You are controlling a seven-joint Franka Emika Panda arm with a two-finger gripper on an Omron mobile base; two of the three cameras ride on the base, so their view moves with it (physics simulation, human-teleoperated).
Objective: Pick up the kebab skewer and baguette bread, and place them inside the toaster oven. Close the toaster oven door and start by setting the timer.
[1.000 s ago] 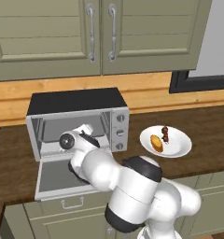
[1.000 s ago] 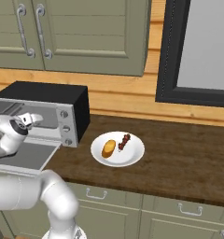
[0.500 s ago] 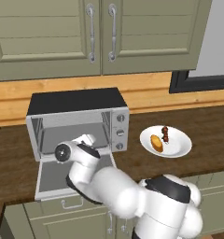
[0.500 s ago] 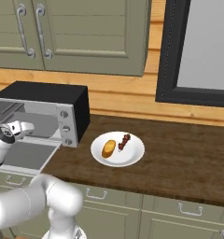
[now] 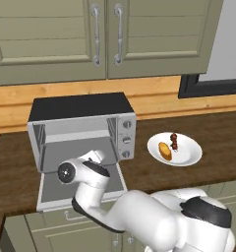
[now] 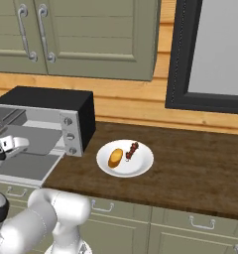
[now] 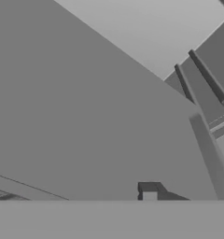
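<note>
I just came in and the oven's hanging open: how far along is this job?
Early. Done: the toaster oven door is folded down flat. In hand: the oven's tray, drawn out; the arm is low over that door. Left: the kebab skewer and baguette bread both lie on the white plate, then closing up and setting the timer.

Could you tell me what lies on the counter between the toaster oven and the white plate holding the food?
Nothing: in the right base view, bare dark wood counter separates the toaster oven from the white plate; the left base view agrees.
</note>
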